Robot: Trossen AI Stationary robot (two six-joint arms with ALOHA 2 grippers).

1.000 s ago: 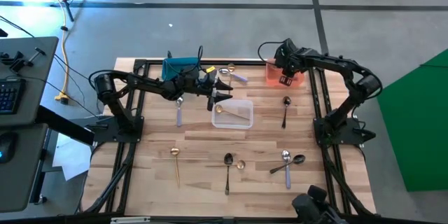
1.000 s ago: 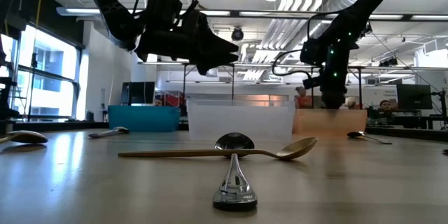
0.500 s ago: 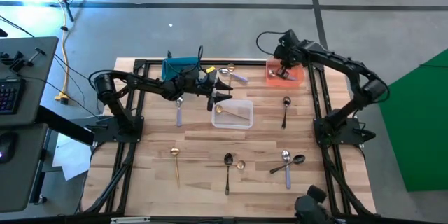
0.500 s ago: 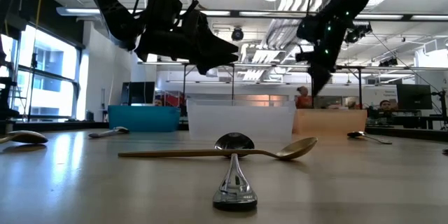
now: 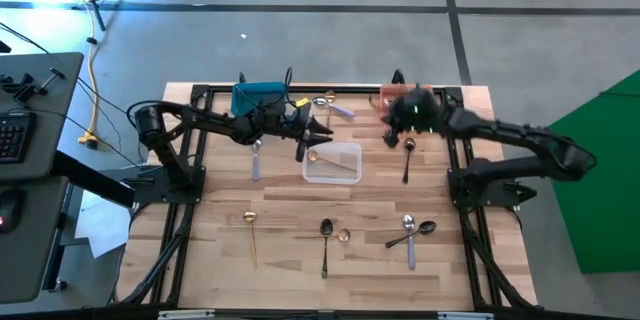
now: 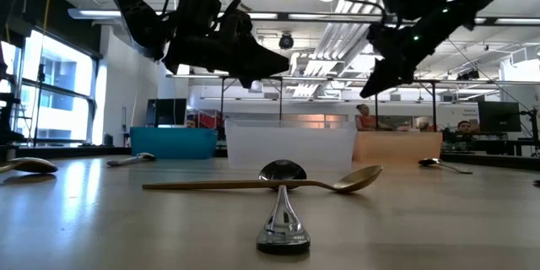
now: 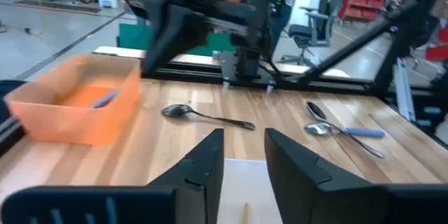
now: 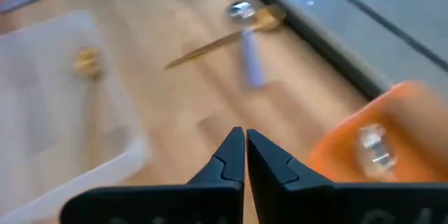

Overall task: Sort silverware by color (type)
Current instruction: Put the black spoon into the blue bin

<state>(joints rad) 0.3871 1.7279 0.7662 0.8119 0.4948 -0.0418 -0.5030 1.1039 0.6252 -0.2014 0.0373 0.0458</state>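
Spoons are scattered over the counter (image 5: 290, 200): a gold spoon (image 5: 251, 232) near the front left, a dark spoon (image 5: 325, 243) and a gold spoon lying across it at front centre, a silver lilac-handled spoon (image 5: 409, 235) crossed with a dark one at front right, a dark spoon (image 5: 408, 157) right of the clear bin (image 5: 335, 163). One gold spoon (image 5: 313, 157) is seen inside the clear bin. A lilac-handled spoon (image 5: 256, 160) is partly covered by the left arm. More spoons lie at the back by the blue bin (image 5: 256, 96), hard to separate. The orange bin (image 7: 73, 107) is mostly hidden under the right arm from above; something silvery is made out inside it, type unclear.

Left end effector (image 5: 318, 135) is held above the clear bin's back edge, fingers apart, nothing between them. Right end effector (image 5: 392, 132) is blurred, raised between the orange and clear bins; fingers are seen pressed together, empty, in the right wrist view.
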